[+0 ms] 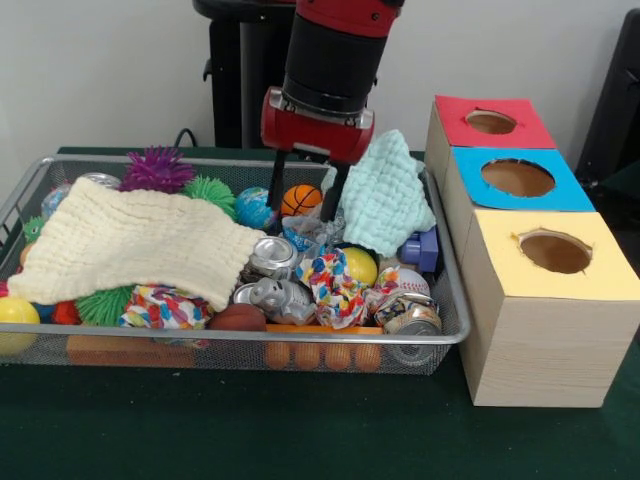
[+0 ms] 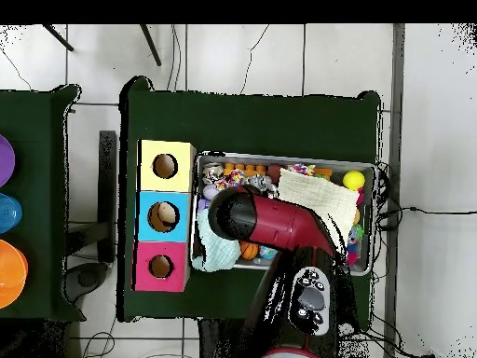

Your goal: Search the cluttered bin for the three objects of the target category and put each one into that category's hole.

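Observation:
The wire mesh bin (image 1: 250, 338) is full of clutter. My gripper (image 1: 305, 205) hangs low over its back middle, open, with a small orange ball (image 1: 300, 199) behind its fingers (image 1: 277, 185). One printed fabric bundle (image 1: 335, 287) lies in front of the gripper, among crushed cans. Another (image 1: 165, 306) lies at the front left, under the edge of the cream cloth (image 1: 130, 240). A third does not show clearly. The yellow-topped box's hole (image 1: 555, 251) is right of the bin, nearest the camera. In the overhead view the arm (image 2: 270, 220) hides the gripper, and the yellow box's hole (image 2: 165, 166) shows.
A mint-green cloth (image 1: 386, 192) lies over the bin's back right corner, beside the gripper. The blue-topped hole (image 1: 518, 177) and the red-topped hole (image 1: 490, 121) stand behind the yellow box. Spiky balls, crushed cans, a baseball (image 1: 408, 283) and small orange balls fill the bin.

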`<state>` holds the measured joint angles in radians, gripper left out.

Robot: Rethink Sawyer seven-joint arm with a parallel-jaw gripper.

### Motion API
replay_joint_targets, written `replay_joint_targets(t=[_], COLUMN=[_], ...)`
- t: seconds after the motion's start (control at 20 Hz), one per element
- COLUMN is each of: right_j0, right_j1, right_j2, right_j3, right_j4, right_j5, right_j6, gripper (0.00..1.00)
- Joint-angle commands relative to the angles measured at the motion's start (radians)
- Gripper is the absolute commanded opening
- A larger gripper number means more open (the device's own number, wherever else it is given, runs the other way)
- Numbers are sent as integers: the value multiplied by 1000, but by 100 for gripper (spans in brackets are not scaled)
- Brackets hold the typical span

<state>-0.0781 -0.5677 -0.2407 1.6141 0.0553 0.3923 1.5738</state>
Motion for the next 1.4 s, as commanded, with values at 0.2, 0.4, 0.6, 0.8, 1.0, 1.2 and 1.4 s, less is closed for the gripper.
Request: replay_joint_targets(t=[0.2, 0.4, 0.6, 0.8, 1.0, 1.2, 1.4], right_j0=[12, 34, 48, 48, 56, 71, 48], right_j1=[141, 149, 149, 150, 144, 126, 108], right_j2=[26, 7, -25, -31, -42, -43, 19], right_j3=[-109, -58, -54, -10, -1, 3, 37], right_j4=[91, 104, 107, 108, 114, 136, 168], right_j5=[7, -3, 38, 23, 18, -8, -119], right_j6=[264, 283, 270, 265, 269, 292, 309], gripper=[100, 100, 100, 100, 100, 100, 100])
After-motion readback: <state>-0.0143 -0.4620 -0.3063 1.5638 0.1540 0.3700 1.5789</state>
